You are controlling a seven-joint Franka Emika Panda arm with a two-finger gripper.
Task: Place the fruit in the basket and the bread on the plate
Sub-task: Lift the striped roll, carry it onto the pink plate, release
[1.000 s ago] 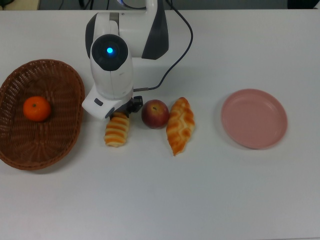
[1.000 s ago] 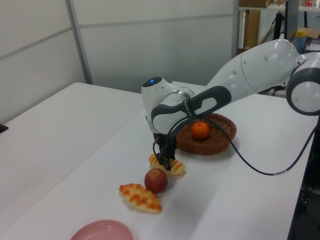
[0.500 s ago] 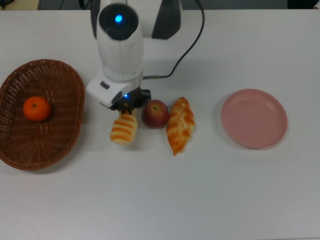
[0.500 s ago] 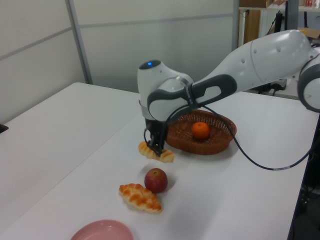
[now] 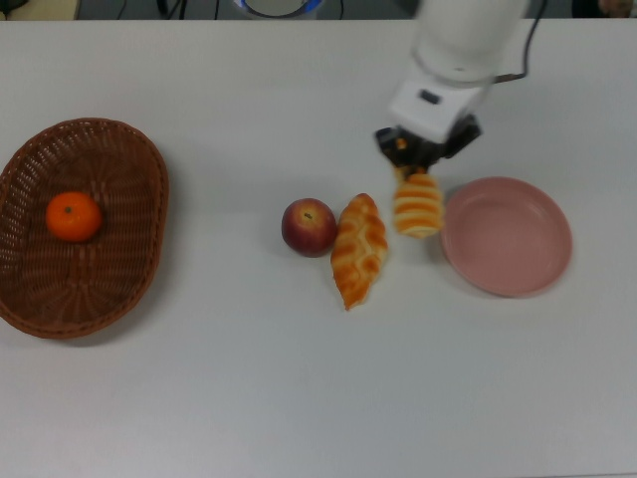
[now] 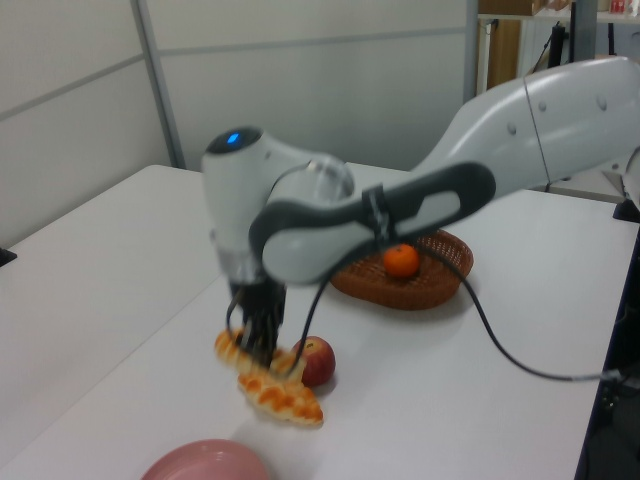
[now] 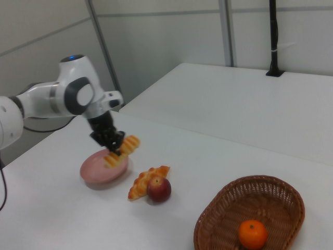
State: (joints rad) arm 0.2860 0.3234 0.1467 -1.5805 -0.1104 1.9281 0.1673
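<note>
My gripper [image 5: 410, 165] is shut on the ridged bread roll [image 5: 418, 204] and holds it off the table, just at the pink plate's [image 5: 518, 239] left rim in the top view. In the right view the roll [image 7: 124, 150] hangs over the plate's [image 7: 93, 172] far edge. The braided loaf [image 5: 358, 249] lies on the table beside the dark red apple [image 5: 309, 227]. At the top view's left stands the wicker basket [image 5: 114, 284], and in it rests the orange tangerine [image 5: 74, 217]. In the left view the roll [image 6: 233, 347] is partly hidden by the gripper [image 6: 258, 345].
The white arm [image 6: 400, 200] reaches over the table from the top view's far edge, with a black cable [image 6: 520, 350] hanging from it. A second white table [image 7: 250, 99] stands behind in the right view.
The gripper has lifted the ridged roll from beside the apple and carried it to the top view's right, past the apple and the braided loaf, up to the plate's rim.
</note>
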